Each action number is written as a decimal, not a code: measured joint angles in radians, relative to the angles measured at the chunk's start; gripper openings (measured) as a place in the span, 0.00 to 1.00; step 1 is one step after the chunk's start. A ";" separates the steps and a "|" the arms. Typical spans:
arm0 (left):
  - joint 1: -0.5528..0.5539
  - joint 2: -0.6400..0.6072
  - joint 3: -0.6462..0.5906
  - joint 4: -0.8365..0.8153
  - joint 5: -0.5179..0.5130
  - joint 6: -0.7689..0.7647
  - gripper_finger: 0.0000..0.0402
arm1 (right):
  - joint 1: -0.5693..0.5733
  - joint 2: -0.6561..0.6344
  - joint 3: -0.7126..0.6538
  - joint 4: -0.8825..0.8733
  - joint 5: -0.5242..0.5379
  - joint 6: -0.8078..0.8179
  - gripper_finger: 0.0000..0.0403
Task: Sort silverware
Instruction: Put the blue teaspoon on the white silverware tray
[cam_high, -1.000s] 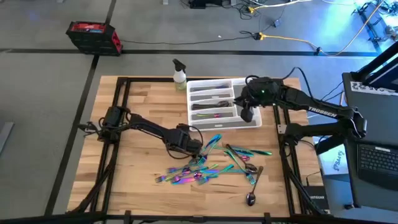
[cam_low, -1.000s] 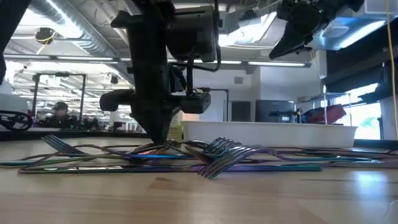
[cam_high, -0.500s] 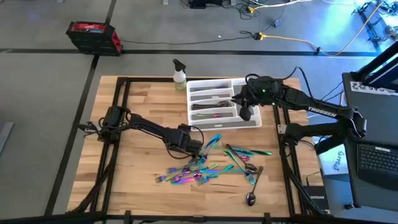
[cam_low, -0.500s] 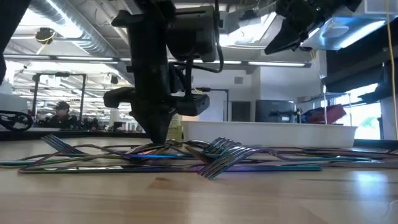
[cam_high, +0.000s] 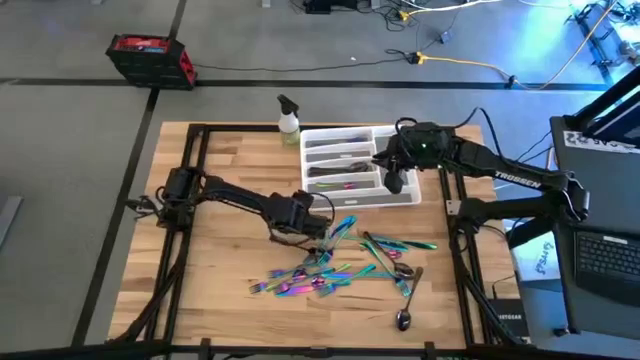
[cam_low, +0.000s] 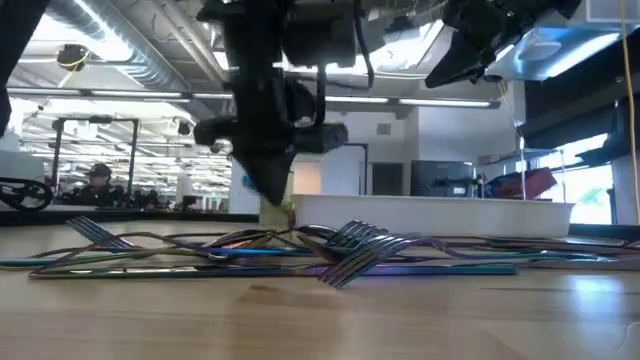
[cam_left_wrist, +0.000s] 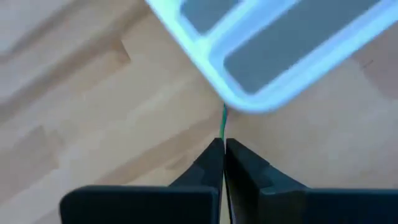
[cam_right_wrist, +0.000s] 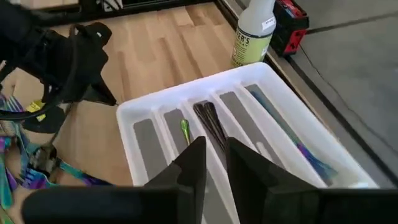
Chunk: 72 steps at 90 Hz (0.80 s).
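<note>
- Butcher-block wooden table (cam_high: 230, 260): pale planks in a dark frame; it carries everything listed below.
- White plastic tray (cam_high: 400, 197): long compartments, at the far edge of the table, just right of centre. A few sorted pieces already lie in it; the right wrist view shows dark handles in one slot and coloured ones in another.
- Left arm, with left gripper (cam_high: 322, 232): reaches across the middle of the table and hangs just above the far edge of the heap, between the pile and the tray. In its wrist view the fingers (cam_left_wrist: 211, 163) are pressed together on a thin green sliver, judged to be one slim utensil held edge-on; which kind cannot be told.
- Right arm, with right gripper (cam_high: 397, 181): waits above the tray's right end, fingers (cam_right_wrist: 193, 163) close-set with only a narrow gap, and nothing between them.
- Silverware (cam_high: 335, 268): loose heap of iridescent teal, purple and pink forks, spoons and knives, lying on the table nearer the front than the tray; tines and handles are crossed and interlocked in the low view. Judged light, rigid and slick; a pinch across the narrow handle, at a free end, looks best, since tangled pieces may drag neighbours along.
- Dark spoon (cam_high: 403, 319): lies near the front right edge, its handle reaching up to the heap's edge.
- Spray bottle (cam_high: 289, 120): yellowish liquid, upright just beside the tray's far left corner.
</note>
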<state>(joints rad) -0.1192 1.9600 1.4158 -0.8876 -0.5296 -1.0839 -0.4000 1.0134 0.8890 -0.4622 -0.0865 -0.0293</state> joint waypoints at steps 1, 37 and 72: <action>0.002 -0.006 0.000 0.000 -0.001 0.005 0.00 | 0.000 0.000 0.000 0.000 0.000 0.004 0.12; 0.057 -0.167 0.002 0.025 -0.071 0.202 0.00 | 0.000 0.004 0.000 -0.002 -0.020 0.083 0.12; 0.007 -0.167 -0.096 -0.115 -0.035 -0.165 0.08 | 0.001 0.084 0.000 -0.004 -0.080 0.079 0.12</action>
<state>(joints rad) -0.1118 1.7929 1.3194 -1.0025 -0.5651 -1.2490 -0.3988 1.0969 0.8894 -0.4657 -0.1669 0.0499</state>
